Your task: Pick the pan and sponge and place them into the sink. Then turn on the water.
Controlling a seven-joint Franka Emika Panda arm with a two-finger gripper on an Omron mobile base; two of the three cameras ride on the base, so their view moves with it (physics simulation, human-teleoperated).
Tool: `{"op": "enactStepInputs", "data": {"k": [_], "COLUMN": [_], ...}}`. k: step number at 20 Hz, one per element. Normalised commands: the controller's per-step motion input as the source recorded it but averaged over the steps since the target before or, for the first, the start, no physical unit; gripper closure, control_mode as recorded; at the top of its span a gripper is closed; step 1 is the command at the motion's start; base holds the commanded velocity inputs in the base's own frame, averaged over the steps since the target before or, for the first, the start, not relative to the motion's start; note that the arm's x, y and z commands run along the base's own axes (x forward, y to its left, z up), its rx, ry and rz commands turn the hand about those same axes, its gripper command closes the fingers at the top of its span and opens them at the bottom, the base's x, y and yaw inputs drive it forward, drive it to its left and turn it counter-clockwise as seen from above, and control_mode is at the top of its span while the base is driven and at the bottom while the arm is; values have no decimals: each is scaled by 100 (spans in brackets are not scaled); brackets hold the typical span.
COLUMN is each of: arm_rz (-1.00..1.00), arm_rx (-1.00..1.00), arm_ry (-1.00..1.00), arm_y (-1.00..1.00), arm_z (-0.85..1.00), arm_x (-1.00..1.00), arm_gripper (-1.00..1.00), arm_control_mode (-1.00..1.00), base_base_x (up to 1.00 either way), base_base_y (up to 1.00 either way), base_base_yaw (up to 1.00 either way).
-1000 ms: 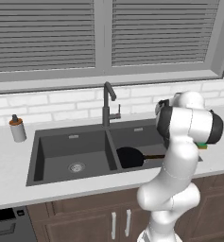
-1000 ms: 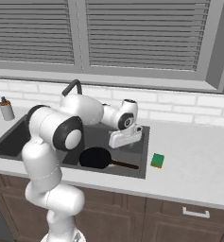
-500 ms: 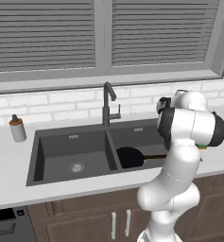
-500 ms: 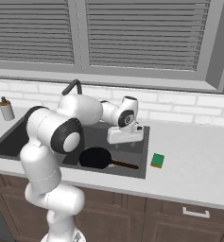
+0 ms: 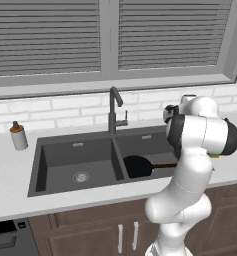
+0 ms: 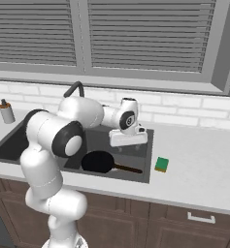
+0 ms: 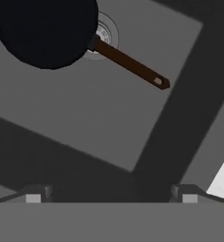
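Observation:
The black pan (image 6: 98,161) lies flat in the right basin of the dark sink (image 6: 148,156), its thin handle pointing toward the front right corner. From above, the pan (image 7: 42,28) covers part of the drain on the sink floor (image 7: 85,123). My gripper (image 6: 129,144) hangs over the back of that basin, above the pan and apart from it. Its fingertips (image 7: 35,196) stand wide apart around my open gripper (image 7: 111,198), nothing between them. The green sponge (image 6: 161,164) rests on the counter just right of the sink. From the left, the pan (image 5: 136,166) shows beside my arm.
The tall dark faucet (image 5: 113,107) rises behind the divider between the basins, also the faucet (image 6: 74,89) behind my arm. A soap bottle (image 5: 18,136) stands on the counter left of the sink (image 5: 36,165). A brick wall and a window close the back.
The hand has only wobbled slightly above the right basin. The pan and the sponge lie where they were.

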Motion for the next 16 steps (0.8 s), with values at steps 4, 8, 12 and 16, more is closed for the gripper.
{"op": "enactStepInputs", "data": {"k": [4, 8, 12, 16], "arm_rz": [0, 0, 0, -9], "arm_rx": [-3, 0, 0, 0], "arm_ry": [-7, -2, 0, 0], "arm_y": [0, -10, -24, -39], "arm_z": [0, 6, 10, 4], "arm_x": [0, 0, -1, -12], "arm_gripper": [-100, -100, -100, -100], "arm_control_mode": [-100, -100, -100, -100], "base_base_x": [0, 0, 0, 0], "base_base_y": [0, 0, 0, 0], "base_base_yaw": [0, 0, 0, 0]}}
